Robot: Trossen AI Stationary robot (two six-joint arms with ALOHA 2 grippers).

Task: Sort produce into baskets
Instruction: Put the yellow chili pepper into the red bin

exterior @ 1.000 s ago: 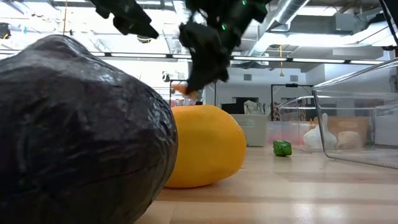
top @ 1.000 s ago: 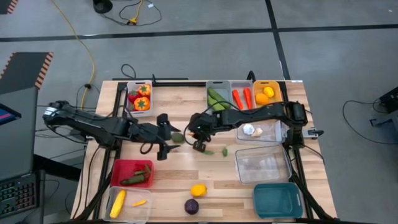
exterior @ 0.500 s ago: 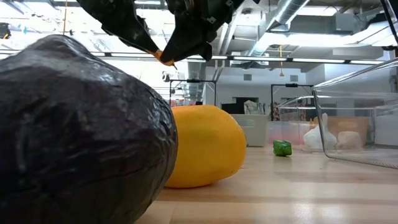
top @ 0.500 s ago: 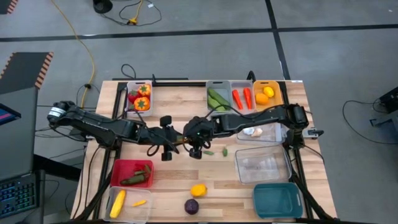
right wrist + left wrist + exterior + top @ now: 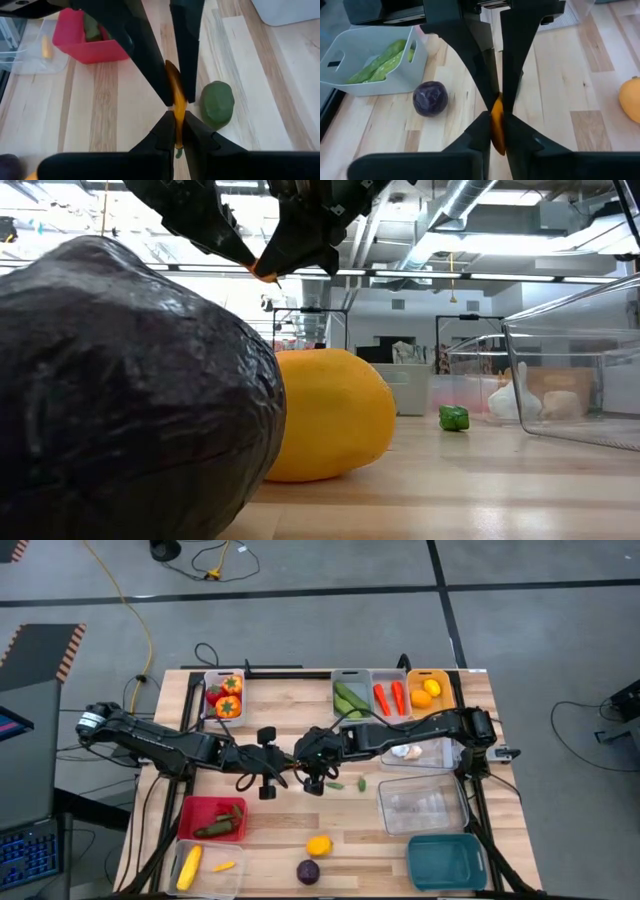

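Both grippers pinch one chili pepper above the table's middle.
The left gripper, open a second ago, has closed on the small orange chili pepper that the right gripper keeps clamped, tip to tip, near a green vegetable.

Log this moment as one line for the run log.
phase: handover above table centre | left gripper: shut on orange piece | right gripper: shut on same piece | green piece: loose on table
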